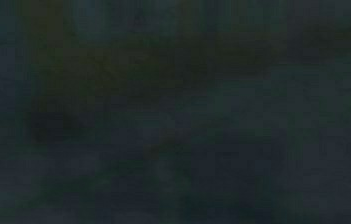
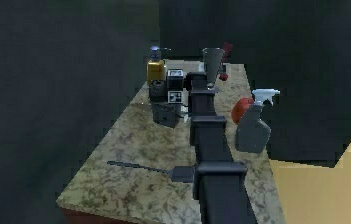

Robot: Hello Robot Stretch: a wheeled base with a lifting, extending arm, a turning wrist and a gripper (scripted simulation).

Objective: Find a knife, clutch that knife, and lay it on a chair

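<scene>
Knife (image 2: 141, 167), thin dark blade, blocky dark handle, flat on speckled counter (image 2: 118, 145) at lower centre, gripper (image 2: 164, 112) away from it at the arm's far end, grip and load impossible to tell

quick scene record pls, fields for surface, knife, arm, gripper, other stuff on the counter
surface: speckled stone countertop
knife: dark and thin, lying flat near the countertop's near edge, beside the arm
arm: dark bar reaching out over the countertop
gripper: at the arm's far end, near a yellow bottle; cannot tell whether it holds anything
other things: grey spray bottle, red round thing, dark cup
</scene>
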